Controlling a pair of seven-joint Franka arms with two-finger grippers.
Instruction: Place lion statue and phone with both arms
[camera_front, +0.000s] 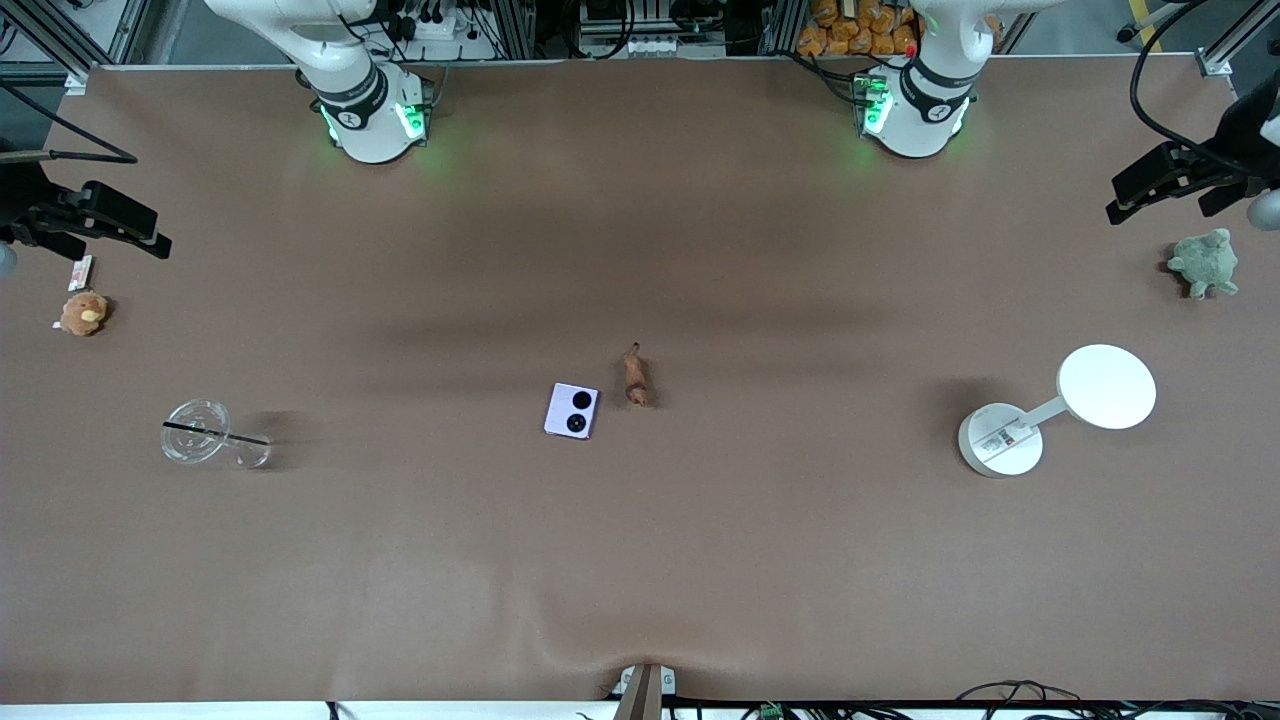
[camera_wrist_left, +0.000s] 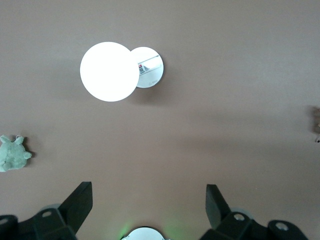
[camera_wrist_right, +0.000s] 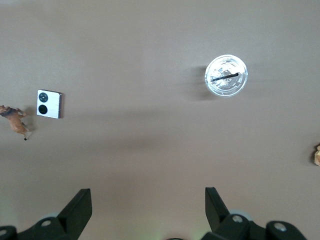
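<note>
The phone (camera_front: 572, 410), a pale lavender square with two black circles facing up, lies near the middle of the table. Beside it, toward the left arm's end and slightly farther from the front camera, lies the small orange-brown lion statue (camera_front: 636, 378). The right wrist view shows both, the phone (camera_wrist_right: 49, 104) and the lion statue (camera_wrist_right: 15, 120), apart from each other. My right gripper (camera_wrist_right: 147, 195) hangs open high over bare table with nothing between its fingers. My left gripper (camera_wrist_left: 148, 192) is also open and empty, high above the table near its own base.
A clear cup with a black straw (camera_front: 210, 435) stands toward the right arm's end, with a tan plush (camera_front: 83, 313) near that edge. A white disc-topped stand (camera_front: 1060, 405) and a green plush (camera_front: 1205, 262) sit toward the left arm's end. My black grippers overhang both table ends.
</note>
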